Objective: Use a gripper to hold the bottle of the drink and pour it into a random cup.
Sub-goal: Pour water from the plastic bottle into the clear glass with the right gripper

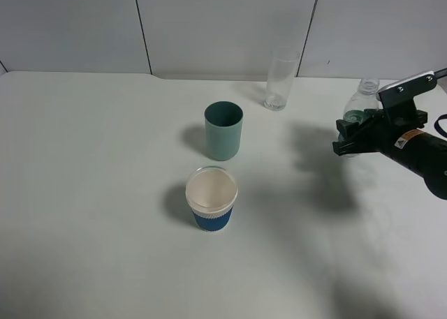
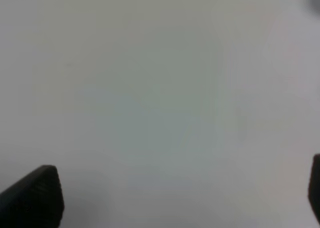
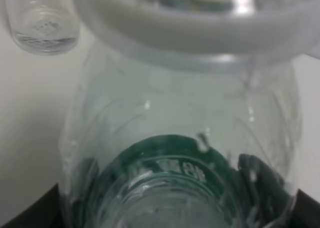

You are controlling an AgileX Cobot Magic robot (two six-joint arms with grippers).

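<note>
Three cups stand on the counter (image 1: 105, 158), and the task looks to have got only as far as the grasp. Nearest is the blue paper cup (image 1: 211, 199), which looks empty, with the teal cup (image 1: 223, 130) just behind it. Farther back, on the right, the right gripper (image 1: 349, 134) is pinched tight on the bottle (image 1: 364, 99) around its green-labelled body. The bottle is upright and well apart from all three cups. Whether its base is clear of the counter I cannot tell. Farthest of all, near the back edge, stands the glass (image 1: 281, 82), which also looks empty. The left gripper (image 2: 173, 193) is outside the high view. Its wrist view shows its fingers (image 2: 30, 200) spread wide over bare counter, with nothing between them.

So the bottle is in hand and nothing seems poured. What remains, as I judge it, is to carry the bottle across to the glass, bring its mouth over the rim, and tip it slowly enough that the narrow glass catches the stream and is not knocked.
</note>
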